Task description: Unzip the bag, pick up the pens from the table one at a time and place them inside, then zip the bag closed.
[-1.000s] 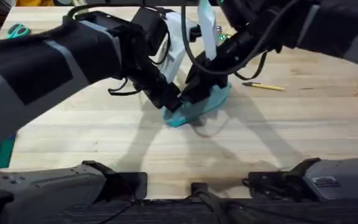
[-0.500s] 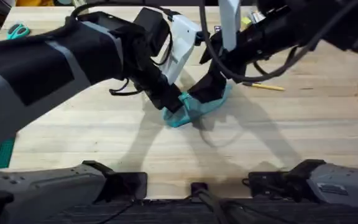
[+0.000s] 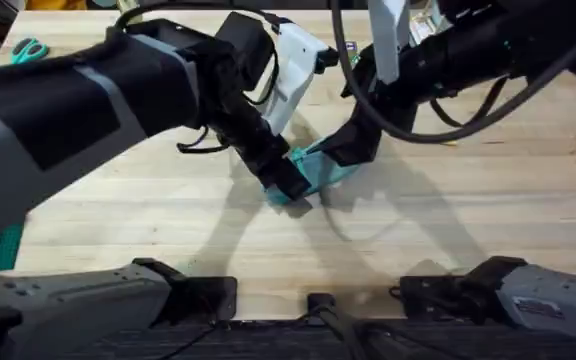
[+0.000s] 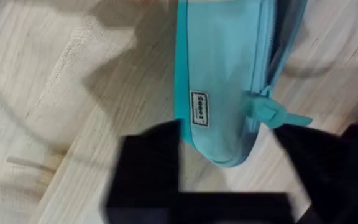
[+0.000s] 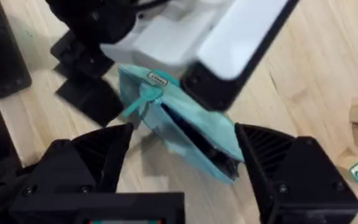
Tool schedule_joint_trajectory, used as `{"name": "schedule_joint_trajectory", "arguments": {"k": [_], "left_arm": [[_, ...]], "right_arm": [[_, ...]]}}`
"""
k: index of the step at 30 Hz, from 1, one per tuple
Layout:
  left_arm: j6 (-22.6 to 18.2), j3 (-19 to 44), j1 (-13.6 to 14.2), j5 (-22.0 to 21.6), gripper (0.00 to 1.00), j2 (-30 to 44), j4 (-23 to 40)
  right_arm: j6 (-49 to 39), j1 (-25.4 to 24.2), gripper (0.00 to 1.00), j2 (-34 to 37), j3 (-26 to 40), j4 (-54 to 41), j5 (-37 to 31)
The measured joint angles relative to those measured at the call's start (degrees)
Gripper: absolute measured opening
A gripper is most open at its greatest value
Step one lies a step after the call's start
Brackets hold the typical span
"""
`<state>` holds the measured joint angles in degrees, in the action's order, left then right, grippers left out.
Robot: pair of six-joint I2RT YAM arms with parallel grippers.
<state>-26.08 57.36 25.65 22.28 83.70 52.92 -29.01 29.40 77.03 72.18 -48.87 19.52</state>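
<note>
Two grippers work at the bag [image 3: 326,168], which lies mid-table [image 3: 418,235]. Overhead: the left gripper [image 3: 286,182] sits on the bag's near end. The right gripper [image 3: 353,150] hangs just past the far end, apart from the fabric, jaws spread. Left wrist: the bag [image 4: 222,68] lies label side up with its end between this arm's fingers [image 4: 151,162]. They are spread wide on both sides, so I read it as letting go of the bag's end, though any contact on the zip side is hard to see. The zip pull [image 4: 269,112] pokes out just beside that end. Right wrist: own fingers [image 5: 92,162] are wide apart with the bag [image 5: 166,109] between and beyond them, not touched. The zip gapes dark along the bag's top, so it looks at least partly undone. Handling, as a guess: the pouch is light, soft and floppy and will slide and fold if pulled unanchored. Keep one end pinned and take the small stiff pull tab rather than the cloth. Against a second ago, the right gripper has lifted off the bag's top and backed away. The left gripper hasn't moved except to open, the bag sits flatter, and the right arm now covers the yellow pen seen beside the bag earlier.
</note>
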Motion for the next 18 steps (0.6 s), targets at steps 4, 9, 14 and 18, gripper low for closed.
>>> {"name": "schedule_joint_trajectory", "arguments": {"k": [4,9,14,18], "left_arm": [[0.2,0.0,0.0,0.0,0.992,0.0,0.0],[0.2,0.2,0.0,0.0,0.996,-0.3,0.0],[0.4,1.0,-1.1,0.0,0.995,-6.6,0.0],[0.4,2.1,-4.9,0.0,0.995,-19.7,1.9]], "right_arm": [[-0.1,-2.2,0.995,0.0,0.1,-2.0,0.9],[-0.5,-5.4,0.995,0.0,2.6,-5.4,2.1],[-3.1,-7.1,0.993,0.1,7.4,-10.6,2.6],[-7.3,-7.1,0.993,2.3,13.9,-16.5,2.8]]}}
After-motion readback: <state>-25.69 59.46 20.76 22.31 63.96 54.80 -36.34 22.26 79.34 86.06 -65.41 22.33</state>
